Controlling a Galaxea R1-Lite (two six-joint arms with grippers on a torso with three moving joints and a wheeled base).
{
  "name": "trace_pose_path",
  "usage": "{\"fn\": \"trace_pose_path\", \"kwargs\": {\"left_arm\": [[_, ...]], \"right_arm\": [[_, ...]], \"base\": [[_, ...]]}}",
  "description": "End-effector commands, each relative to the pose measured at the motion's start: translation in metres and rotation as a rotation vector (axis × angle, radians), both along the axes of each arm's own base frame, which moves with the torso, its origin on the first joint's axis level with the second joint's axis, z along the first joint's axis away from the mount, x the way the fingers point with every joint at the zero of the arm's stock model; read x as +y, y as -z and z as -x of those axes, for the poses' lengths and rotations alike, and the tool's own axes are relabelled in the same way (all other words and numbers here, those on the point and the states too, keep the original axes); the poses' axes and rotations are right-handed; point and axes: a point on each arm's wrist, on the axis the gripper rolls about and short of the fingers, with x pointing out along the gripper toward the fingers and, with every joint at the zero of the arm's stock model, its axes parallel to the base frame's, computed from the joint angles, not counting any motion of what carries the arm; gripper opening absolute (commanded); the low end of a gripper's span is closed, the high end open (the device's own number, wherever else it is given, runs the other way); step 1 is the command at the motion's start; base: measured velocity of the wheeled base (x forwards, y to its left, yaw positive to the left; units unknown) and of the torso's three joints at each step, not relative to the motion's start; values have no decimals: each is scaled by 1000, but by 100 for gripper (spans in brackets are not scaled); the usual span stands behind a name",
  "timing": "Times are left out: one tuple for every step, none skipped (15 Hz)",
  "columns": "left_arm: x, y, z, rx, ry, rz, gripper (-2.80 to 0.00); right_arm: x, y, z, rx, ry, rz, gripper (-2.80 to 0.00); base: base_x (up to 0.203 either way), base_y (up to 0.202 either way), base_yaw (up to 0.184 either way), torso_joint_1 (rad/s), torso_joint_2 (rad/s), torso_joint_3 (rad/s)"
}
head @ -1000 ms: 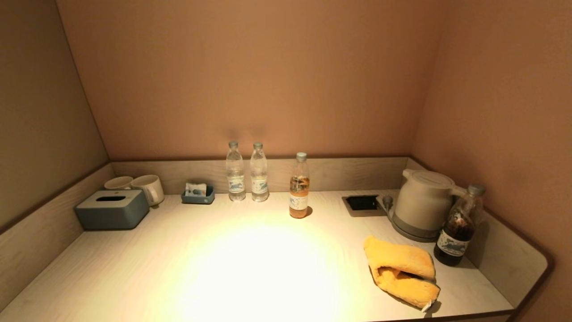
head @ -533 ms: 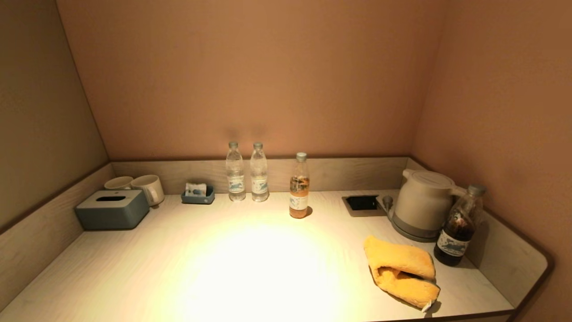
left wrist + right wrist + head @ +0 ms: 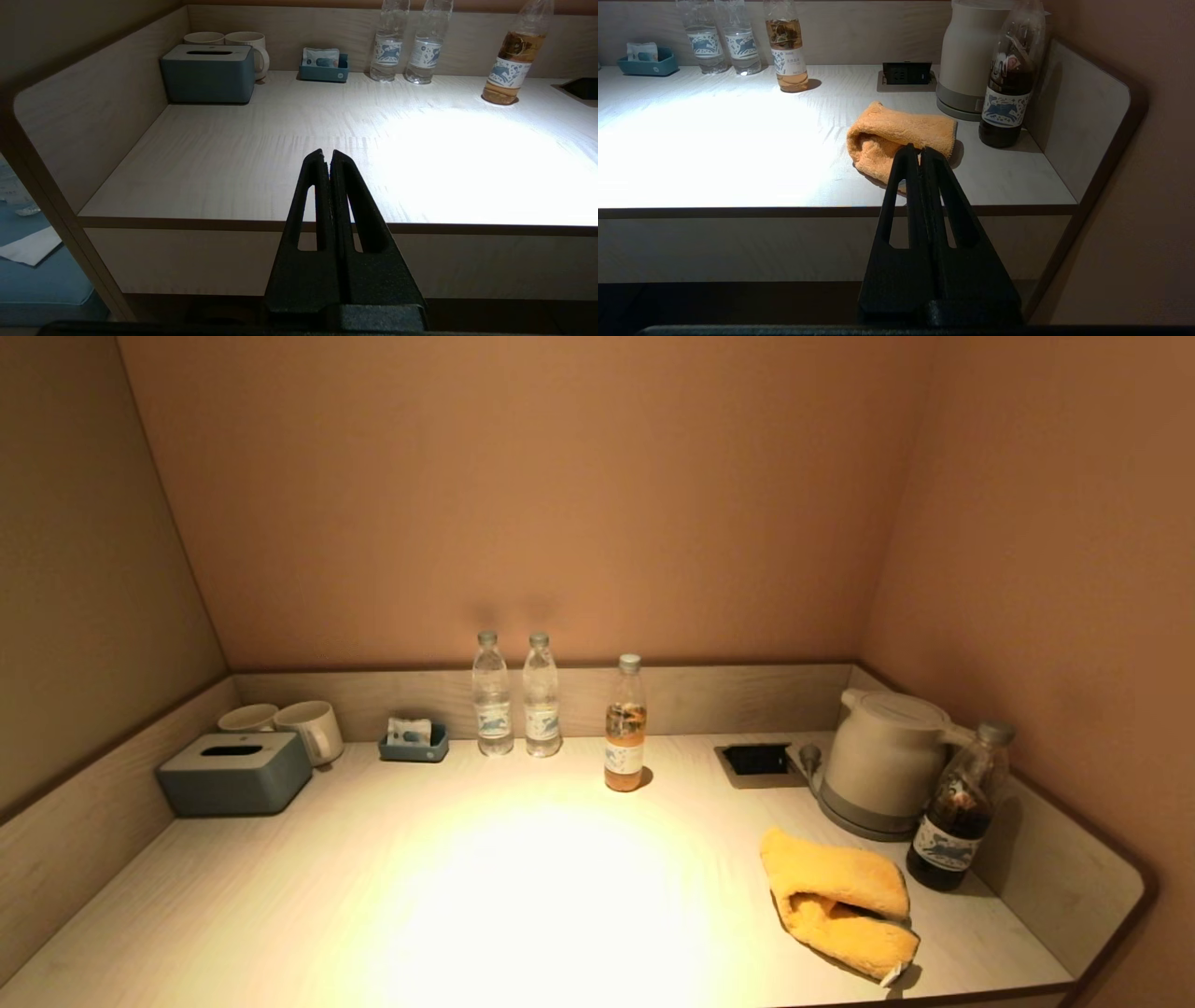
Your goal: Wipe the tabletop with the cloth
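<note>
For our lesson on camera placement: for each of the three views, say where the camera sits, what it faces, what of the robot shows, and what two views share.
Head: high, looking down on the tabletop; no arm shows.
Left wrist: behind the shut left claw, off the front edge, facing the tissue box.
Right wrist: behind the shut right claw, facing the cloth and kettle.
Shared: both wrist views show the amber bottle.

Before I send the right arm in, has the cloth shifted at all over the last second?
No. The cloth lies in the same place, in front of the kettle and beside the dark bottle.
</note>
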Motion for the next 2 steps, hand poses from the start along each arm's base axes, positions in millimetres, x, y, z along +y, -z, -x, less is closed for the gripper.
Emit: {"fn": "trace_pose_path", "kwargs": {"left_arm": [[0,0,0,-1,-1,1,-280],[0,0,0,-1,-1,1,-280]], "right_arm": [[0,0,0,1,-1,0,-280],[0,0,0,1,-1,0,-280]], "base": [[0,0,0,0,0,0],[0,0,0,0,0,0]]}}
